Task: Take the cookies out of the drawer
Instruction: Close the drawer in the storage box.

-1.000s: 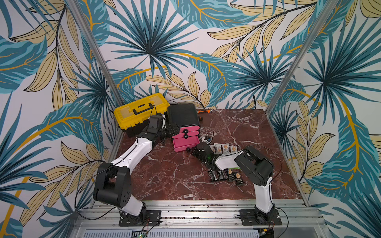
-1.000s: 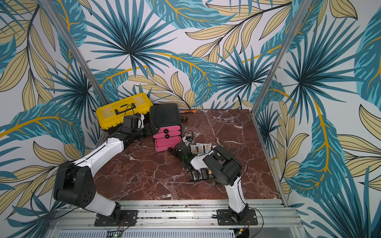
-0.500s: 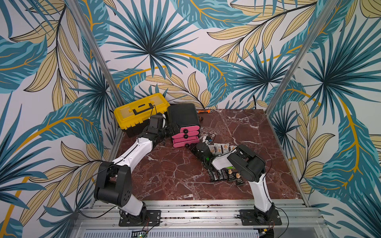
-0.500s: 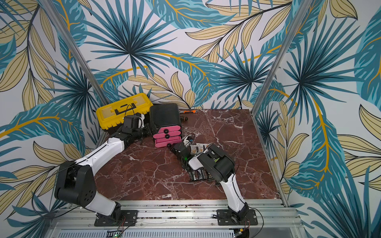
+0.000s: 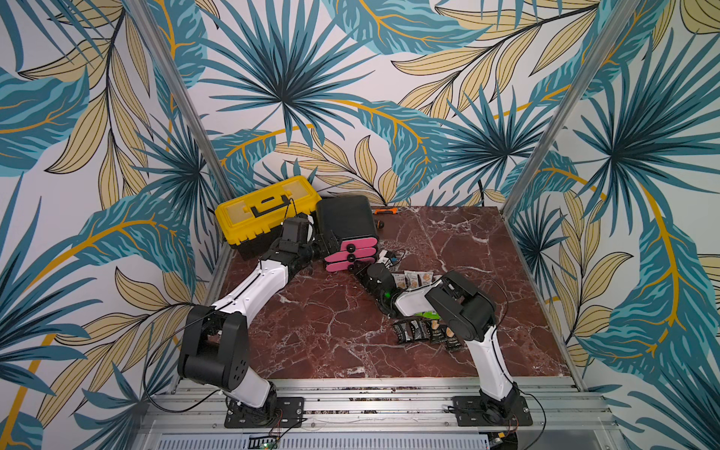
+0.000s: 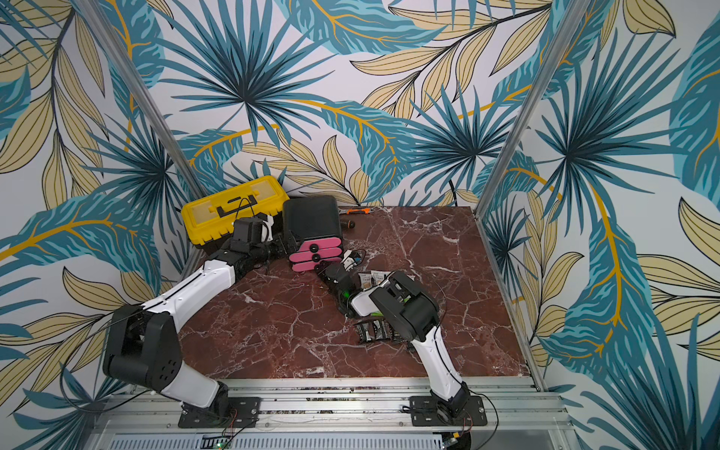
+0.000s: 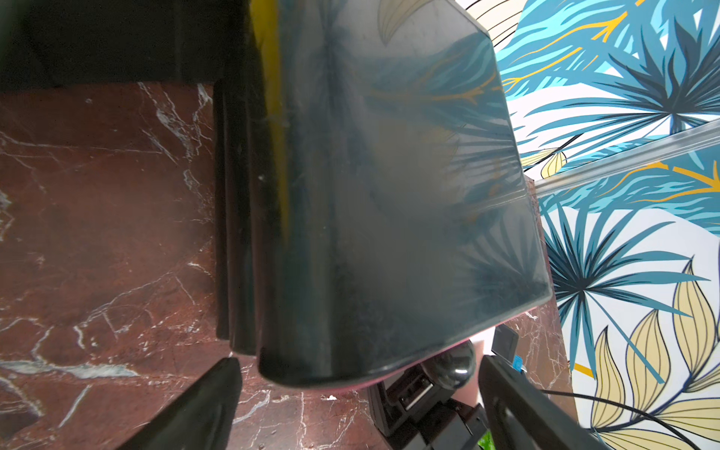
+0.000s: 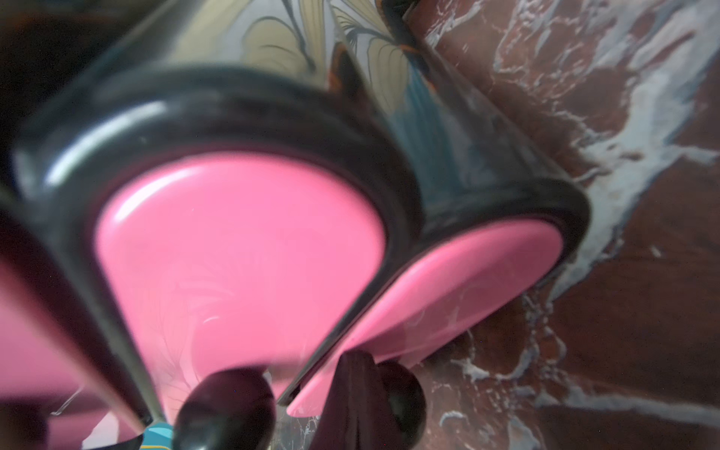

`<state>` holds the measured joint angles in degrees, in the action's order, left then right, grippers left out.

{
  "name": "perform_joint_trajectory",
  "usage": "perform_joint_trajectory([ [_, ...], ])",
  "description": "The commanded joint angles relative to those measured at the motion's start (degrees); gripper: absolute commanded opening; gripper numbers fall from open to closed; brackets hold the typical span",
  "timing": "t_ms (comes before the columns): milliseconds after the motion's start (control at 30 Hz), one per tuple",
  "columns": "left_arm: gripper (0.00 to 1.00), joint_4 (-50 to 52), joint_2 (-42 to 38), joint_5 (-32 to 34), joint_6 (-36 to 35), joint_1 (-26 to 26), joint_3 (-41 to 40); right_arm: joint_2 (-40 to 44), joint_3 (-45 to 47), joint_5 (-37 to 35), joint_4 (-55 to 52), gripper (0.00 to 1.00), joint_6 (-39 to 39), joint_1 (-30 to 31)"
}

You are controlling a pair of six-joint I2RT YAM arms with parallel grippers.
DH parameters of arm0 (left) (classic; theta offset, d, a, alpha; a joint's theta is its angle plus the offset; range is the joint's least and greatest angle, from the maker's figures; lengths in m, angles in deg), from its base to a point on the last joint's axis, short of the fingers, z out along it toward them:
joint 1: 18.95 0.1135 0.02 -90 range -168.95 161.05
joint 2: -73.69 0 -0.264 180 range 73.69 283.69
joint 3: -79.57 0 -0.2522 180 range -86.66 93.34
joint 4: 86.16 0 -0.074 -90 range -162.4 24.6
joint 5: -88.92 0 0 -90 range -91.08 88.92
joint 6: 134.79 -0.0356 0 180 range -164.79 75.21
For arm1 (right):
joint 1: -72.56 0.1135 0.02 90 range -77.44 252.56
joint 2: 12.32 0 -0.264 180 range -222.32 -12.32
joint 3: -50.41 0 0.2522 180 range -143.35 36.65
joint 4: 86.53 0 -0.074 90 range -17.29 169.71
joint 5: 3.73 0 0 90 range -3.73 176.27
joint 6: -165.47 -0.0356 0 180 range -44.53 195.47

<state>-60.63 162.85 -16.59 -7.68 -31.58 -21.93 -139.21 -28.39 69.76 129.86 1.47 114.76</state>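
Cookies (image 5: 413, 278) lie out on the desk (image 5: 311, 323); right hand (image 5: 363, 270), pressed together, meets the shut bottom drawer (image 5: 341, 267); left hand (image 5: 325, 242), spread, straddles the cabinet (image 5: 346, 218); emptying looks done, next means backing off cleanly.

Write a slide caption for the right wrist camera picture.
Close-up of a black drawer unit: glossy pink drawer fronts, black knobs, red marble table alongside.

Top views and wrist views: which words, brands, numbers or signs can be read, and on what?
No text can be read in any view.
On the white packets: print too small to read.
On the black packets: print too small to read.
On the yellow toolbox and the drawer unit: no lettering shows.
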Motion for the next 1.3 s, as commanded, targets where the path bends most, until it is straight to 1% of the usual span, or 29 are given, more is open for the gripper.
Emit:
perform_joint_trajectory([
  [0, 1.0, -0.7, -1.2, -1.2, 0.0, 0.5, -1.6, -1.0, 1.1, -1.7, 2.6, 0.0, -0.6, 0.1],
  [133, 1.0, 0.1, -2.9, -0.3, -0.9, 0.6, -1.9, 1.9, 5.5, -2.9, 5.6, 0.0, 0.5, 0.6],
  [267, 1.0, -0.2, -2.8, 1.2, -1.5, 0.5, -2.1, 4.5, 8.7, -5.7, 4.0, 0.0, 0.5, 1.4],
  [467, 1.0, 0.0, -2.0, 1.2, -0.7, 0.5, -1.5, 0.5, 2.6, -5.1, 0.0, 0.0, 0.3, 1.4],
  [600, 1.0, 0.4, -2.2, -0.5, -0.6, 0.5, -1.4, -3.1, -1.5, -4.0, 0.1, 0.0, 0.3, 0.8],
  [700, 1.0, 0.4, -2.8, -2.1, -0.7, 0.5, -2.4, -4.6, -2.7, -4.7, 0.7, 0.0, -0.1, 0.8],
  [867, 1.0, 1.1, -3.7, -1.1, -1.8, 0.6, -3.3, -7.0, -4.4, -4.3, 2.1, 0.0, -1.1, 0.8],
  [1000, 1.0, 1.9, -4.8, -1.7, -1.9, 0.5, -3.5, -6.5, -2.3, -4.4, 5.8, 0.0, -0.6, 0.9],
  [1067, 1.0, 2.0, -6.4, -1.4, -2.1, 0.5, -4.1, -4.2, 0.6, -5.9, 7.4, 0.06, 0.7, 1.4],
  [1133, 1.0, 1.9, -9.0, -0.8, -2.4, 0.3, -5.3, -0.2, 4.4, -8.5, 7.7, 0.19, 3.2, 2.2],
  [1200, 1.0, 2.0, -12.2, 0.3, -2.9, 0.0, -6.6, 4.0, 7.7, -10.5, 7.8, 0.3, 6.7, 2.8],
  [1267, 1.0, 2.6, -15.9, 2.8, -4.4, -0.6, -7.8, 8.2, 10.4, -11.7, 7.6, 0.42, 10.2, 3.1],
])
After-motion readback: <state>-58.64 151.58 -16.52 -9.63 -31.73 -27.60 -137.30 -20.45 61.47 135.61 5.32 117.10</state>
